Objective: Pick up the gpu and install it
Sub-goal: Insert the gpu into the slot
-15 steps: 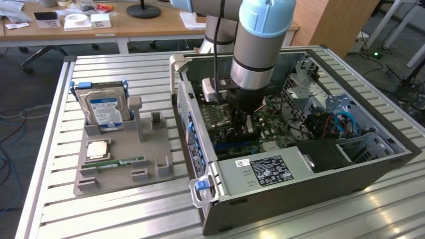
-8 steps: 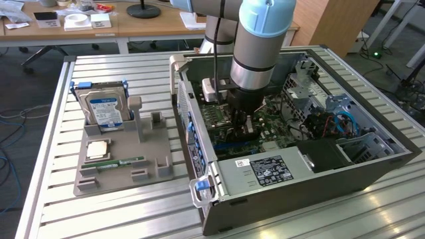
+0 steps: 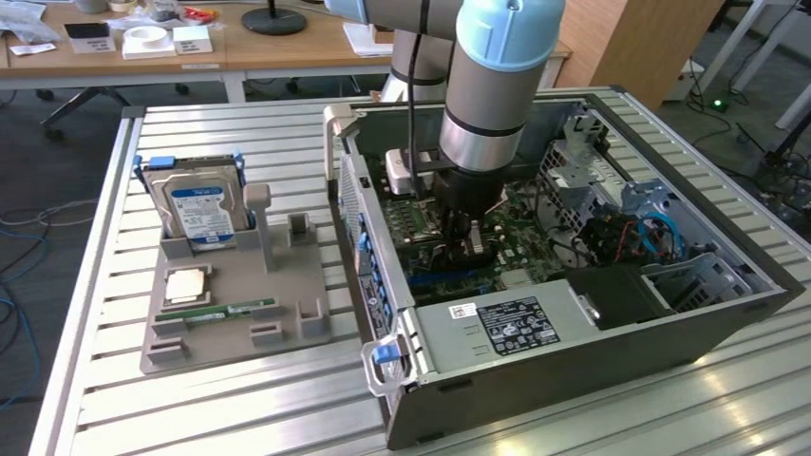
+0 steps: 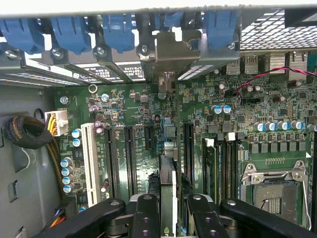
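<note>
My gripper point(image 3: 464, 237) is down inside the open computer case point(image 3: 507, 328), shut on the gpu point(image 4: 168, 168). In the wrist view the dark card is edge-on between my two black fingers point(image 4: 145, 210). It runs straight across the green motherboard point(image 4: 247, 114), between two black expansion slots point(image 4: 130, 153). Its silvery bracket point(image 4: 171, 52) sits at the case's rear wall, under the blue slot clips point(image 4: 116, 29). Whether the card's edge is down in a slot is hidden by the card itself.
On the exterior view's left a grey holder point(image 3: 235, 328) carries a hard drive point(image 3: 200, 204), a processor chip point(image 3: 186, 283) and a green memory stick point(image 3: 235, 311). Near the card are a white slot point(image 4: 90, 153), a processor socket point(image 4: 272, 186) and a cable bundle point(image 4: 25, 131).
</note>
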You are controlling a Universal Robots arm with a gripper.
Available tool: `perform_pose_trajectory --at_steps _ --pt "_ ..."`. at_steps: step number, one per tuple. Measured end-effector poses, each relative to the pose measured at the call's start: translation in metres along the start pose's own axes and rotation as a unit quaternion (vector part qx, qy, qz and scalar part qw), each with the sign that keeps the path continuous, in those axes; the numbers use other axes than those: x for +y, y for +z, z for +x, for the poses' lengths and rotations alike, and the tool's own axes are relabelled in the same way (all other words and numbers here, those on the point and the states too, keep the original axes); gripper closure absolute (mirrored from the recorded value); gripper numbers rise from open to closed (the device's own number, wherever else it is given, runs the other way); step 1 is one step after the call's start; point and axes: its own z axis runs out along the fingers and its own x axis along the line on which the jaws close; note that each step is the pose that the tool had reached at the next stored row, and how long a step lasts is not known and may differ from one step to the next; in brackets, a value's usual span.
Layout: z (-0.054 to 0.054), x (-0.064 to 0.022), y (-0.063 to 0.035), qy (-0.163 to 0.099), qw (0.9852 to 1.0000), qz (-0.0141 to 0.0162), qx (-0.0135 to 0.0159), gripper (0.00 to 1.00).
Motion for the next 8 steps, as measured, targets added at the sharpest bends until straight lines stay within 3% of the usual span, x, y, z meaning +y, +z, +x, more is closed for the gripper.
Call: perform_pose_trajectory --at_steps 8 --pt "0.0 0.0 0.0 0.0 1.0 0.0 0.0 0.74"
